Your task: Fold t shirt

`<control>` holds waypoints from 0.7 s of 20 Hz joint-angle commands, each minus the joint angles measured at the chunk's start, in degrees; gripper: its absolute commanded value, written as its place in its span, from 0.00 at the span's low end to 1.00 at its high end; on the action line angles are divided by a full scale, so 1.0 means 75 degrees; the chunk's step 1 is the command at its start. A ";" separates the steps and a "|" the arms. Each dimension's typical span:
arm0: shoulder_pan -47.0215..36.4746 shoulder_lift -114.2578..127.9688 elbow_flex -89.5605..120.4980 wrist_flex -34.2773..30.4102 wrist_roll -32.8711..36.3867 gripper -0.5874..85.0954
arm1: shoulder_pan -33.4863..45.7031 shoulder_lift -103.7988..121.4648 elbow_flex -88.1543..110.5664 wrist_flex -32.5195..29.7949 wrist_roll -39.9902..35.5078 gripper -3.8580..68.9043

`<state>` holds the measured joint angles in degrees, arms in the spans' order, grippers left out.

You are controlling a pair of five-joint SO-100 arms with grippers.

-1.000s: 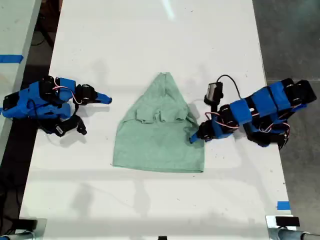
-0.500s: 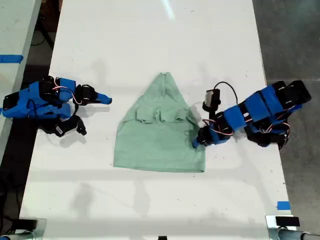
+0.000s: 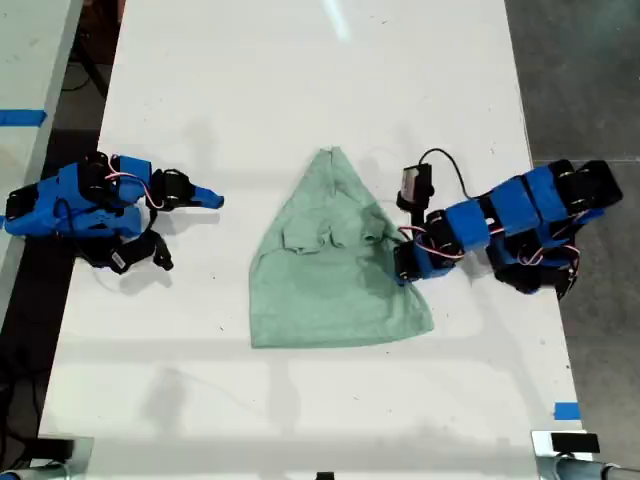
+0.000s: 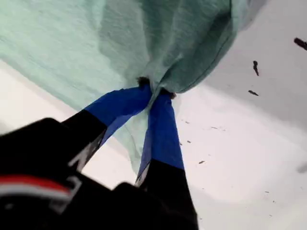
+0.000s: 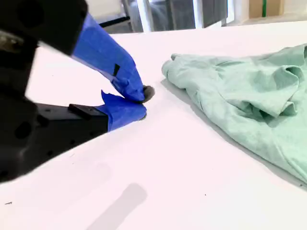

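While the t shirt [image 3: 335, 270] lies near the middle of the white worktop [image 3: 300, 80], pointed top away from the exterior view's bottom and wide hem toward it, my first hand [image 3: 403, 266] is clamped on the fabric's edge at the exterior view's right, bunching it [image 4: 156, 91]. My second hand [image 3: 212, 199] rests at the exterior view's left, well apart from the shirt, its blue tips pressed together on nothing [image 5: 139, 103].
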<state>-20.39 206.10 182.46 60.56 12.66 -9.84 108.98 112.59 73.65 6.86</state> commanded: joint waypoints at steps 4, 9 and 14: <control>-0.0023 0.0047 0.0023 0.0000 -0.0059 0.00 | 0.0246 -0.0762 -0.3305 0.1195 -0.1219 0.06; -0.0023 0.0047 0.0023 0.0000 -0.0059 0.00 | 0.0352 -0.4148 -0.7277 0.1500 -0.2789 0.07; 0.0000 0.0047 0.0023 0.0000 -0.0059 0.00 | 0.0340 -0.6281 -0.7875 0.0492 -0.3352 0.07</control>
<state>-20.39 206.10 182.46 60.56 12.66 -7.65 63.46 57.57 80.24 -16.88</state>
